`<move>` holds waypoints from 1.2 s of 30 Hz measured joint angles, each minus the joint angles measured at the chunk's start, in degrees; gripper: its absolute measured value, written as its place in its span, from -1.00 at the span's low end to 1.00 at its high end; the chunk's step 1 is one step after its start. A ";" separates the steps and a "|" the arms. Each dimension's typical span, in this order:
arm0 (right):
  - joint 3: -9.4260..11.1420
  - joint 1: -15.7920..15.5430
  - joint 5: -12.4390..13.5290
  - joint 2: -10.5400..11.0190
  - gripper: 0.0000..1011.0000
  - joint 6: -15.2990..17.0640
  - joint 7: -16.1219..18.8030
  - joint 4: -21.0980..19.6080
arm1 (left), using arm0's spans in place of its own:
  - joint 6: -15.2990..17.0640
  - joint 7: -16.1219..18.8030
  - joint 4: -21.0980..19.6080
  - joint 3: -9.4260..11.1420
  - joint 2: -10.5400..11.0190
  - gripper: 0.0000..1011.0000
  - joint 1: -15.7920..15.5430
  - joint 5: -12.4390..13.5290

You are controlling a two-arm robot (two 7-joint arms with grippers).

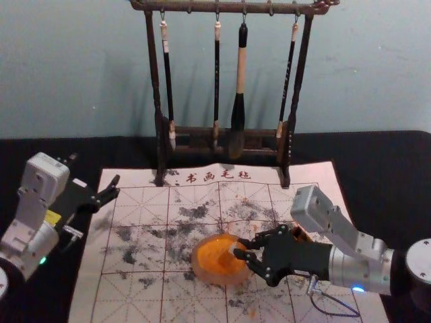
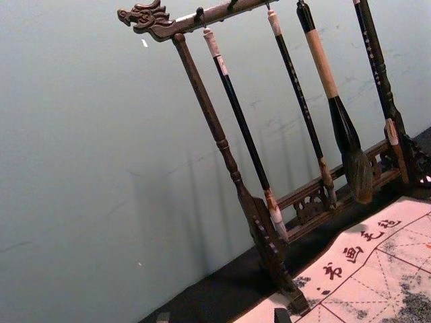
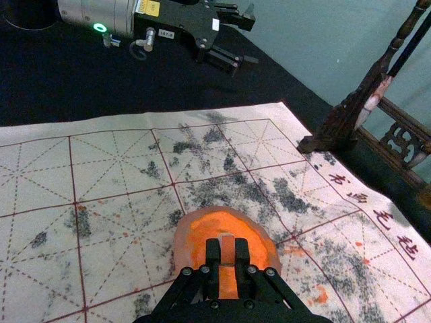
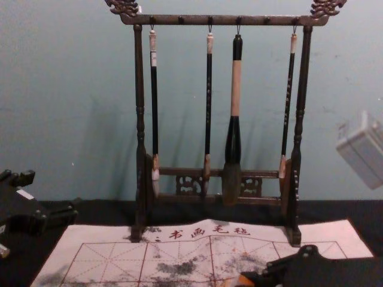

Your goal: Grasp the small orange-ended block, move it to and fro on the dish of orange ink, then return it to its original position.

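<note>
Block, orange-ended: one, small. Clamped between the jaws of the right gripper, over the orange ink of the dish; whether it touches the ink, cannot tell.

Step in hand, as judged: the inking passes. Next move calls for short, even travel to and fro within the rim, grip kept firm, pressure light; afterwards a clear lift and the return to its original position.

Dish: one, round, orange ink within. Set on the mat, toward the bench's near edge.

Left gripper: one, raised toward the bench's left edge, parked. Jaws apart, nothing between them.

Mat: one, pale, ruled in red, dark stains and orange flecks. Laid on the bench, black-covered.

Rack: one, dark carved wood, upright by the bench's far edge.

Brushes, hanging from the rack: four. Three slender; one thick, pale-banded.

Dark item with orange edge: one, partly hidden behind the right gripper; nature uncertain.
</note>
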 joint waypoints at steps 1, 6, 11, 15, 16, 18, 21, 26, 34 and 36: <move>0.00 0.00 0.00 0.00 -0.78 0.00 0.00 0.00 | 0.00 0.00 0.00 0.00 0.00 0.98 0.00 0.00; -0.50 1.00 -0.63 -0.93 -0.78 0.17 -0.19 0.96 | 0.00 0.00 0.00 0.00 0.00 0.98 0.00 0.00; -0.67 2.06 -1.30 -1.84 -0.78 0.68 -0.89 2.15 | 0.00 0.00 0.00 0.00 0.00 0.98 0.00 0.00; -0.62 2.51 -1.62 -2.14 -0.78 1.00 -1.29 2.73 | 0.00 0.00 0.00 0.00 0.00 0.98 0.00 0.00; -0.56 2.63 -1.71 -2.16 -0.78 1.09 -1.35 2.84 | 0.00 0.00 0.00 0.00 0.00 0.98 0.00 0.00; -0.47 2.72 -1.82 -2.17 -0.78 1.15 -1.42 2.97 | 0.00 0.00 0.00 0.00 0.00 0.98 0.00 0.00; -0.29 2.83 -1.98 -2.04 -0.78 1.32 -1.49 3.03 | 0.00 0.00 0.00 0.00 0.00 0.98 0.00 0.00; 0.17 2.37 -2.16 -0.96 -0.78 1.79 -1.52 1.92 | 0.00 0.00 0.00 0.00 0.00 0.98 0.00 0.00; 0.38 1.23 -2.58 1.17 -0.78 3.09 -1.12 -0.82 | 0.00 0.00 0.00 0.00 0.00 0.98 0.00 0.00; 0.38 0.96 -2.67 1.64 -0.78 3.29 -0.84 -1.40 | 0.00 0.00 0.00 0.00 0.00 0.98 0.00 0.00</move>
